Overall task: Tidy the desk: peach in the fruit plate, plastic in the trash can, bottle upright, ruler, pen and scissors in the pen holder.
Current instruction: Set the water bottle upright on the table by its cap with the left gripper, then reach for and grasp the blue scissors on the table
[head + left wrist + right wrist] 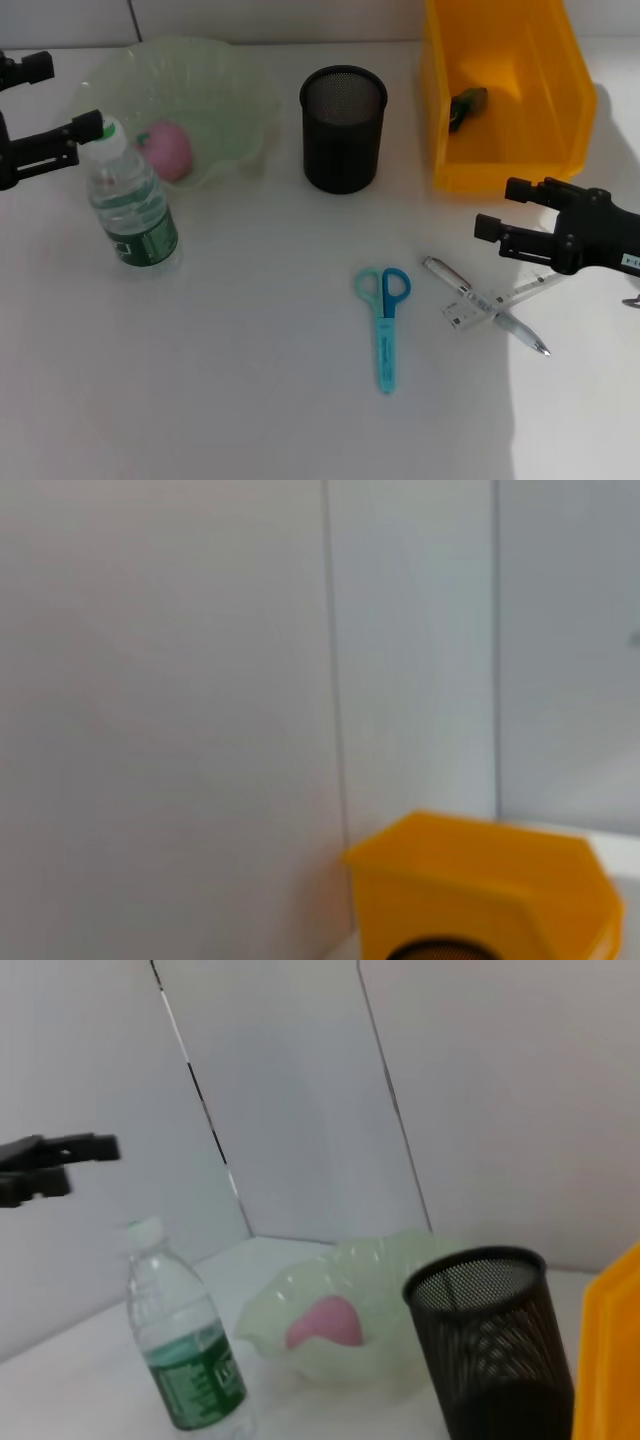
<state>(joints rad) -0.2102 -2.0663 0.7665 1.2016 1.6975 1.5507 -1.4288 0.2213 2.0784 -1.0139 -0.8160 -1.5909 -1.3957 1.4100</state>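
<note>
Scissors (384, 322) are lying closest to the head camera, blue-green, flat on the white table (250, 380), handles pointing toward the black mesh pen holder (343, 128). Just to their right the pen (484, 306) and the clear ruler (495, 297) are lying crossed over each other, and the ruler's far end is getting hidden under the right gripper (508, 219), which is hovering above them with its jaws spread and nothing in between.

Something dark green is sitting inside the yellow trash can (500, 90), too small to make out properly. The can's far edge is getting cut off by the top of the head view.

Over on the left, the left gripper (62, 98) is hanging right beside the cap of the bottle (128, 198), jaws spread, only partly in the head view. The bottle is standing upright, with the cap near the lower finger; I can't tell whether they're touching. The pink peach (167, 150) is sitting in the pale green fruit plate (230, 100) just behind it.

The left wrist view is mostly showing wall, plus the trash can and a sliver of pen holder rim. The right wrist view is giving a side look at bottle, peach, plate and pen holder, with the left gripper up above the bottle.
</note>
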